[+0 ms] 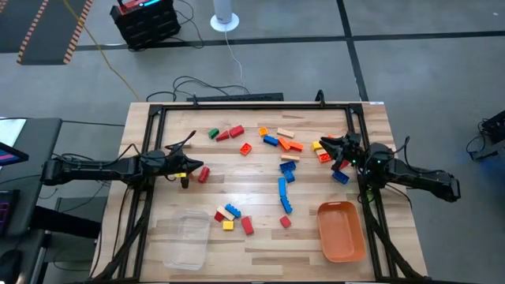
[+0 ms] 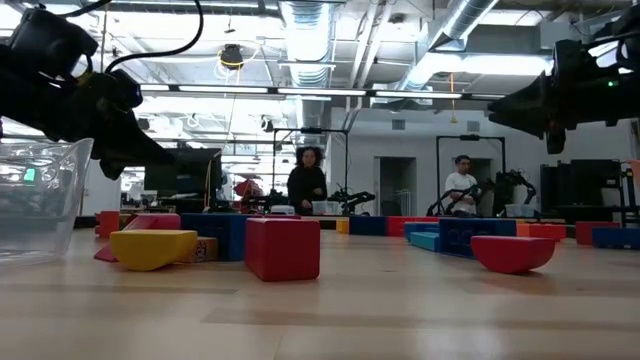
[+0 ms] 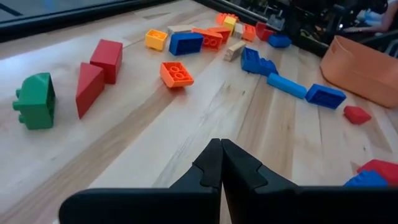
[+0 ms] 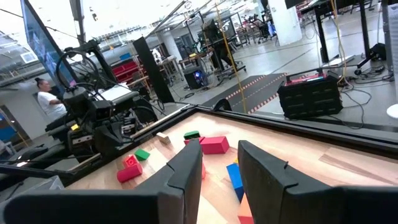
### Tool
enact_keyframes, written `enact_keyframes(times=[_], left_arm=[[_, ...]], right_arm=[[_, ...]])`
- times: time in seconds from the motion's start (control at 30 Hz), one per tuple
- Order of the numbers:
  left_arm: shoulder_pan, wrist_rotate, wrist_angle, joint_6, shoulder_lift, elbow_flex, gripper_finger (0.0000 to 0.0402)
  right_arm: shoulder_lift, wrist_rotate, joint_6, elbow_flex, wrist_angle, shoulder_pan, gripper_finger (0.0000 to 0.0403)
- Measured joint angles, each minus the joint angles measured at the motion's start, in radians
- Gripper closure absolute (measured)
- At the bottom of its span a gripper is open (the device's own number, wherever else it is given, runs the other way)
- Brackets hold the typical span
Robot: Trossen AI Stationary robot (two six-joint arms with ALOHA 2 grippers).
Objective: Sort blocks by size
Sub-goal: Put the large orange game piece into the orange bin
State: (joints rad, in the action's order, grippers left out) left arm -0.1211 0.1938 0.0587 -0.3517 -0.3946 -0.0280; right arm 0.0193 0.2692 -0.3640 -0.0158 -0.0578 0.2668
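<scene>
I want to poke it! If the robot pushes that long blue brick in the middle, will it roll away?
Probably not. The long blue brick lies flat on the wooden table, so it would likely slide or swivel rather than roll. It looks like hard plastic, so it should stay stiff and seems light.

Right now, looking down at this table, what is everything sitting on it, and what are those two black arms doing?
Blocks: many, red, blue, yellow, orange, green and tan, scattered over the middle and far part of the table; a small red, blue and yellow cluster lies near the clear tray.
Orange tray: one, near edge, on the right arm's side; nothing shows in it.
Clear plastic tray: one, see-through, near edge, on the left arm's side; nothing shows in it.
Table: one, pale wood with a black frame.
People: two, standing far back in the room, seen in the low view.
Left claw: shut, empty, beside a red block at the table's left.
Right claw: over the blocks at the right, fingers slightly apart.
</scene>
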Motion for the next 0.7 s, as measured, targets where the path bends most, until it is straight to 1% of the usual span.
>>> enact_keyframes(times=[0.13,0.2,0.3,0.33,0.4,0.5,0.57,0.7], left_arm=[[0.0,0.015,0.008,0.053,0.0,0.0,0.0401],[0.0,0.033,0.022,0.083,0.0,0.0,0.0401],[0.0,0.062,0.106,0.161,0.0,-0.004,0.0401],[0.0,0.062,0.122,0.197,0.001,-0.01,0.0401],[0.0,0.06,0.121,0.264,0.0,-0.029,0.0401],[0.0,0.057,0.139,0.346,0.001,-0.069,0.0401],[0.0,0.057,0.171,0.378,0.001,-0.084,0.0401],[0.0,0.056,0.324,0.461,0.0,-0.084,0.0401]], right_arm=[[0.0,0.016,-0.004,0.0,-0.001,0.02,0.0269],[0.0,0.017,-0.053,0.0,0.002,0.026,0.0269],[0.0,0.014,-0.126,0.0,0.002,0.027,0.0269],[0.0,-0.001,-0.126,0.0,0.002,0.027,0.0269],[0.0,-0.068,-0.088,0.0,-0.012,0.027,0.0269],[0.001,-0.184,-0.065,0.0,-0.11,0.012,0.0269],[0.014,-0.24,-0.037,-0.011,-0.159,-0.01,0.0269],[0.09,-0.249,0.033,-0.074,-0.161,-0.079,0.0269]])
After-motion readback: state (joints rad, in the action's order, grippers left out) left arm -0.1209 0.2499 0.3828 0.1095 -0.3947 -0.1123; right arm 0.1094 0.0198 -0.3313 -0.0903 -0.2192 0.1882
